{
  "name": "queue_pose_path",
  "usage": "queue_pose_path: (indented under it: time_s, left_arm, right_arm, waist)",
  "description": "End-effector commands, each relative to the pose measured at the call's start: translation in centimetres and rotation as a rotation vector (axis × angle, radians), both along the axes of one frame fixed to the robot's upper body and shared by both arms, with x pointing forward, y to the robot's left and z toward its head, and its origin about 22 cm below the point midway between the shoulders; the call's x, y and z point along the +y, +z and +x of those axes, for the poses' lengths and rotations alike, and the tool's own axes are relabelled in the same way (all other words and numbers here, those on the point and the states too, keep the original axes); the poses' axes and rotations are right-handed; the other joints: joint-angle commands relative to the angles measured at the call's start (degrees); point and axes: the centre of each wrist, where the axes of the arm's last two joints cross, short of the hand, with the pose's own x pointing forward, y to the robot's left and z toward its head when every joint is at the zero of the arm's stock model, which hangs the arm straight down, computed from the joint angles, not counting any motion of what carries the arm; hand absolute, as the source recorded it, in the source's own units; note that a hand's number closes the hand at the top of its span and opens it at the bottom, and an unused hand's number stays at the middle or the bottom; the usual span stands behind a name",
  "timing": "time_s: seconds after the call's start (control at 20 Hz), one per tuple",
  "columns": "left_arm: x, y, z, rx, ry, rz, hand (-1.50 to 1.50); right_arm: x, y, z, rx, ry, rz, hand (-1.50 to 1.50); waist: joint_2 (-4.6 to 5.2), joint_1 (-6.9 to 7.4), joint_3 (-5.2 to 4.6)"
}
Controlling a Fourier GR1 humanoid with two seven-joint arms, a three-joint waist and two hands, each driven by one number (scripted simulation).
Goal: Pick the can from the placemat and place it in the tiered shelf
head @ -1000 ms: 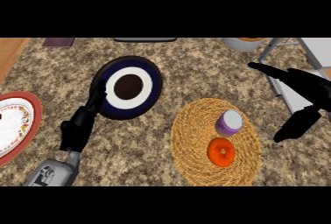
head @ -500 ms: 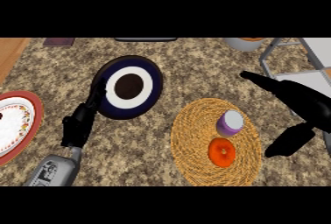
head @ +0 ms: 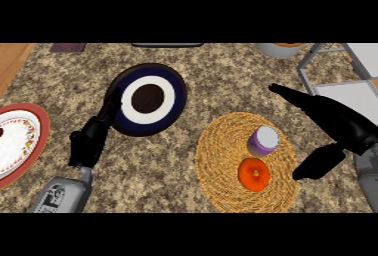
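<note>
The can [head: 263, 141], purple with a pale top, stands upright on the round woven placemat [head: 221, 150], in the mat's upper right part. Just below it on the same mat lies an orange round thing [head: 254, 174], perhaps a tomato, close to the can but apart from it.

The right hand [head: 338, 125] hangs to the right of the mat, spread wide and holding nothing. Its fingers [head: 289, 95] stretch up and to the left above the can, and its thumb [head: 317, 163] points down near the mat's right edge. No part of it touches the can.

The tiered shelf [head: 316, 64], a grey frame with pale levels, sits at the upper right corner, behind the right hand.

The left hand [head: 87, 144] rests at the lower left, fingers relaxed and pointing up beside the rim of a dark blue plate [head: 148, 125]; contact with it cannot be told. A red-rimmed plate [head: 37, 125] lies at the left edge.
</note>
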Motion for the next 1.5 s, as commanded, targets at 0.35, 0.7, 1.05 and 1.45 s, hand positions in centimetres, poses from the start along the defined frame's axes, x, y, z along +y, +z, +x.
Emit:
queue_pose_path:
  time_s: [0.35, 0.7, 1.05, 1.45]
  left_arm:
    - [-0.5, -0.4, 1.5, 0.003, -0.003, -0.017, 0.00]
    - [0.0, 1.1, -1.8, 0.011, -0.014, -0.023, 0.00]
    - [0.5, -0.3, -0.6, -0.004, -0.003, -0.003, 0.00]
    - [0.2, 1.0, -0.1, -0.002, -0.019, 0.001, 0.00]
  right_arm:
    - [0.7, -0.3, -1.2, 0.028, -0.019, -0.036, -1.50]
    - [2.3, -3.1, 0.3, 0.026, -0.019, -0.052, -1.50]
    - [2.1, -5.3, 0.7, 0.046, -0.032, -0.119, -1.50]
    - [3.2, -6.4, 1.3, 0.038, -0.027, -0.138, -1.50]
  waist:
    - [0.02, -0.17, 0.00]
    - [-0.02, 0.26, 0.02]
    - [0.04, 0.09, 0.01]
    - [0.02, 0.05, 0.01]
